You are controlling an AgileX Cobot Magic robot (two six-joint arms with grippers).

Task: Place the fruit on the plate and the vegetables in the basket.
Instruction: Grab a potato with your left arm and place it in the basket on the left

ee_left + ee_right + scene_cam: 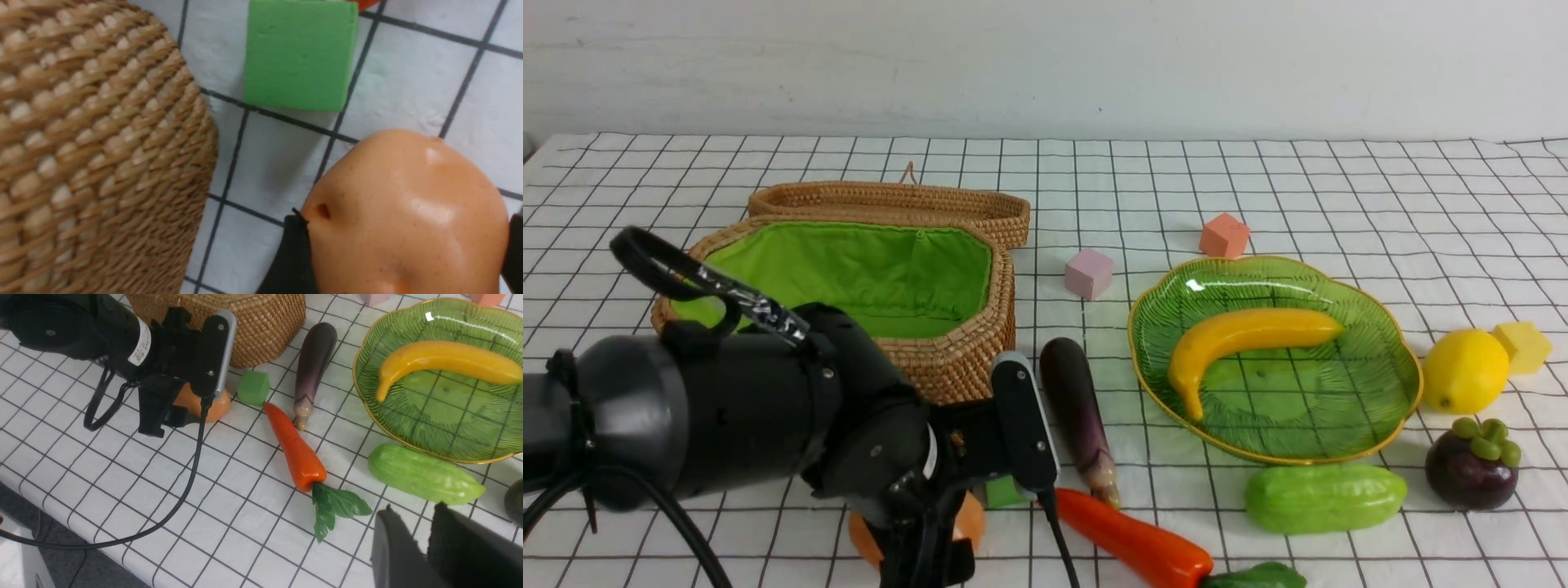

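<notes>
My left gripper (923, 523) is open around the orange-brown potato (408, 212), low over the cloth beside the basket (964, 359), which stands open with its green lining bare. The banana (1241, 335) lies on the green plate (1298, 412). The lemon (1464, 369) and mangosteen (1472, 465) sit right of the plate. The cucumber (1325, 496), carrot (1131, 539) and eggplant (1076, 400) lie on the cloth at the front. My right gripper (413, 508) is part open and empty, above the cloth near the cucumber (425, 479); it is out of the front view.
A small green block (300, 55) lies by the potato and the basket wall (94, 147). A yellow cube (1521, 346) sits beside the lemon. A pink cube (1088, 273) and an orange cube (1223, 235) stand behind the plate. The left arm's cable (179, 498) trails over the front cloth.
</notes>
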